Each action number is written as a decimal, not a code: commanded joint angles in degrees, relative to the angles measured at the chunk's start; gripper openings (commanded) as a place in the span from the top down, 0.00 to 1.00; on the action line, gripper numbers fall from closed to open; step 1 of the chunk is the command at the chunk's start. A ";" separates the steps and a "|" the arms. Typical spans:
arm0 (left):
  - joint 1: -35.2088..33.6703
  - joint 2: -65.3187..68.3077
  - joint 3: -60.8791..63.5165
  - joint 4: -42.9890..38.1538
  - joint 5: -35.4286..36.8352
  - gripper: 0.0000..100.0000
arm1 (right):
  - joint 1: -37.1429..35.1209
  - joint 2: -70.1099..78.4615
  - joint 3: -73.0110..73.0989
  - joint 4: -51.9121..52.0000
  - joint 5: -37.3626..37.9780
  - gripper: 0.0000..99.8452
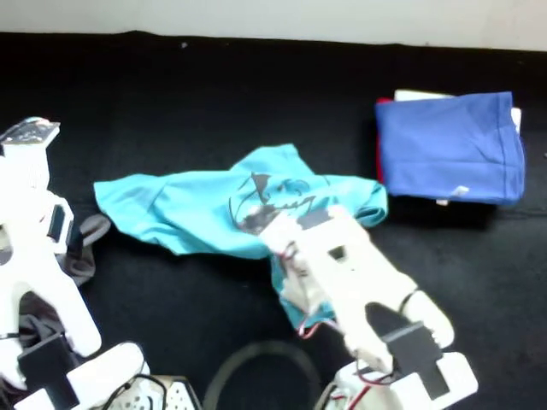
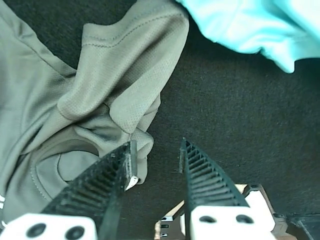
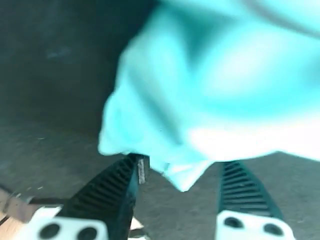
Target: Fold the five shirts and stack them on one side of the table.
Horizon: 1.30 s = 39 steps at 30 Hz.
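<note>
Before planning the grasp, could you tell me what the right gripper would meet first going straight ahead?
Probably the crumpled turquoise fabric shirt, its edge just ahead of the right gripper's open fingers.

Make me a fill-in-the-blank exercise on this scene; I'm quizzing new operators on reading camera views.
1. The shirt on top of the folded stack is ___.
2. The left gripper hovers by a crumpled shirt whose colour is ___.
3. The right gripper, at the edge of the turquoise shirt, has its jaws ___.
Missing words: blue; grey; open.
</note>
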 commanded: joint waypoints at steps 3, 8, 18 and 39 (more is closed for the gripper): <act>3.03 -1.98 -0.57 0.44 2.90 0.85 | 10.42 -1.98 0.04 -5.85 2.81 0.95; 5.85 -1.98 -0.57 0.44 2.90 0.85 | 17.01 -2.59 -0.57 -7.43 2.64 0.99; 6.64 -1.36 -0.13 0.00 2.81 0.85 | 34.07 -2.68 -20.97 0.75 2.73 0.99; 46.37 17.89 -0.75 -7.03 9.85 0.85 | 48.75 -2.68 -52.26 14.55 2.99 0.99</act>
